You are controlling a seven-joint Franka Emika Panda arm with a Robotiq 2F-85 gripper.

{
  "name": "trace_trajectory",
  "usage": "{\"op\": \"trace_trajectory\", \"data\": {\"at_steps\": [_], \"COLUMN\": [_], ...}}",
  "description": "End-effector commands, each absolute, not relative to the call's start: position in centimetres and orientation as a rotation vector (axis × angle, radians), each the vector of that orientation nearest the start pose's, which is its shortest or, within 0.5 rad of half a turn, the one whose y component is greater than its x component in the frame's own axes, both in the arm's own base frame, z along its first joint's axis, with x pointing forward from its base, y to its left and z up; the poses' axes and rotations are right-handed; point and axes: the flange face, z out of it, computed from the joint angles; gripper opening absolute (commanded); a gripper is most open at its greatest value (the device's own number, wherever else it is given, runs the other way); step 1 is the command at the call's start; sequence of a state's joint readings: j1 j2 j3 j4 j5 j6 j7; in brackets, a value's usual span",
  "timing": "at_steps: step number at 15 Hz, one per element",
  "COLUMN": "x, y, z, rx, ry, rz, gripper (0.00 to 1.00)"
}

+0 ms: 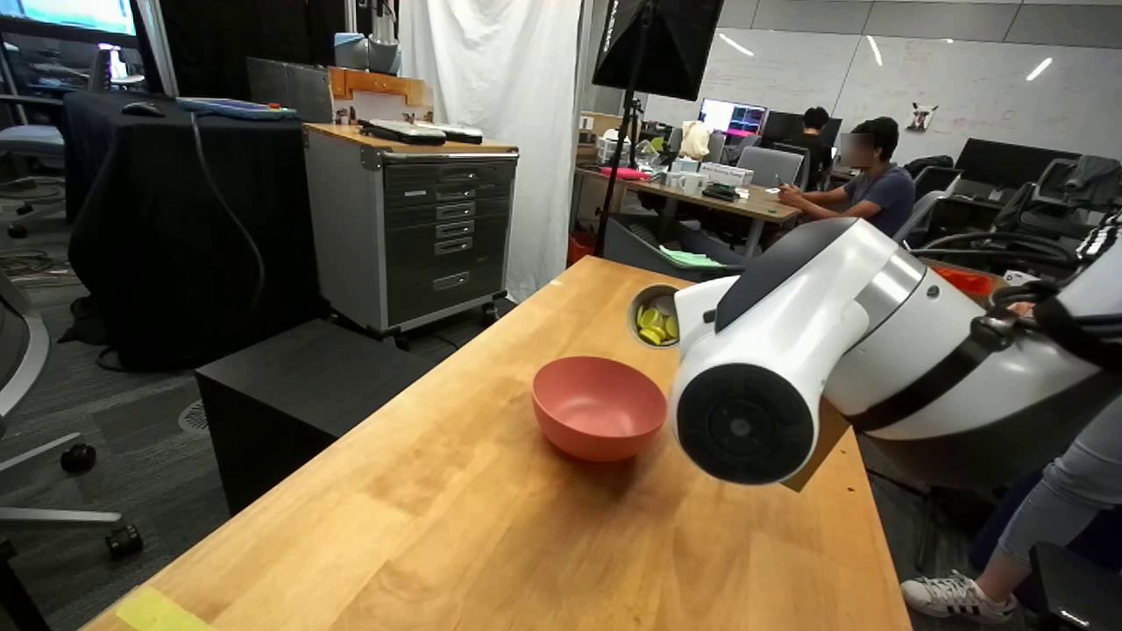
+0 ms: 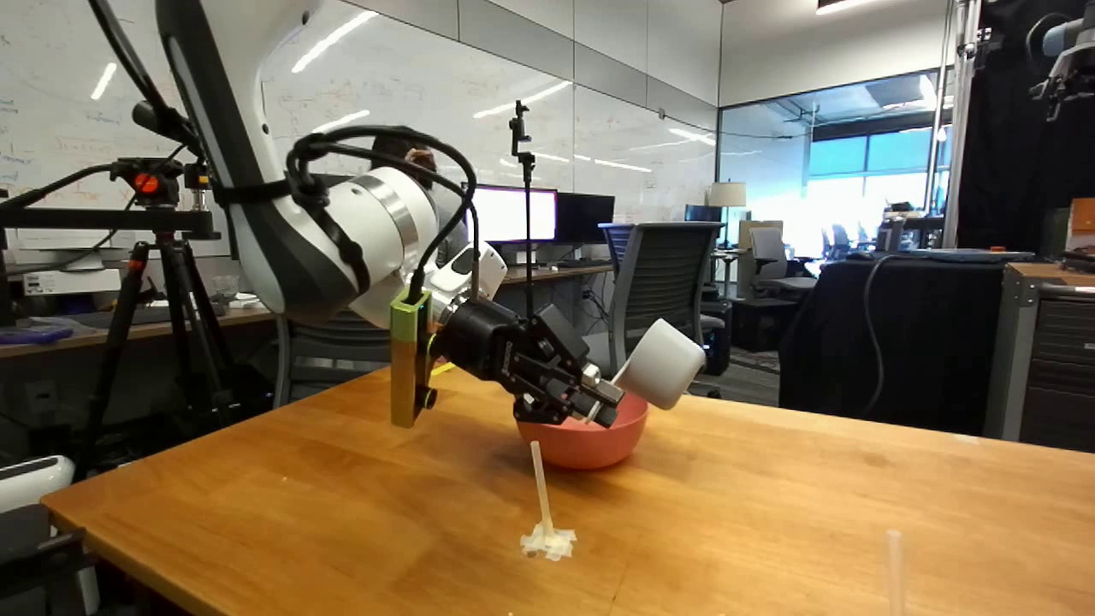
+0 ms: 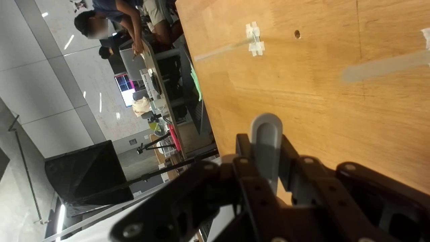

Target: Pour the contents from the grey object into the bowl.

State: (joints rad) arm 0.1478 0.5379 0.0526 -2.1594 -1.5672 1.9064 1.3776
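Note:
The small grey cup (image 1: 663, 301) is held tilted in the air, its mouth toward the camera in an exterior view. Pale yellow-green pieces (image 1: 654, 325) lie inside it. Its outside shows in an exterior view (image 2: 663, 364), near the bowl's rim. The pink-red bowl (image 1: 599, 407) stands upright on the table; it also shows in an exterior view (image 2: 582, 443), partly behind the gripper. My gripper (image 2: 604, 404) is shut on the cup's grey handle (image 3: 267, 143), which shows between the fingers (image 3: 264, 148) in the wrist view. The arm hides the gripper in an exterior view.
The wooden table (image 1: 421, 517) bears the bowl. A thin pale stick (image 2: 541, 488) stands taped to the table in front of the bowl, and another clear stick (image 2: 895, 569) stands nearer the camera. People sit at a desk (image 1: 736, 203) in the background.

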Motion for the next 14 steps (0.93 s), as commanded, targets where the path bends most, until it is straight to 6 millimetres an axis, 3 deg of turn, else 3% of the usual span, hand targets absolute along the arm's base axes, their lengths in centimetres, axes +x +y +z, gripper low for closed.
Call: {"op": "trace_trajectory", "data": {"at_steps": [1, 14], "x": [53.0, 52.4], "y": [4.2, 5.5], "z": [13.7, 12.5], "rx": [1.855, 1.741], "ry": [0.067, 0.134], "rz": [0.461, 0.497], "gripper": [0.06, 0.06]}}
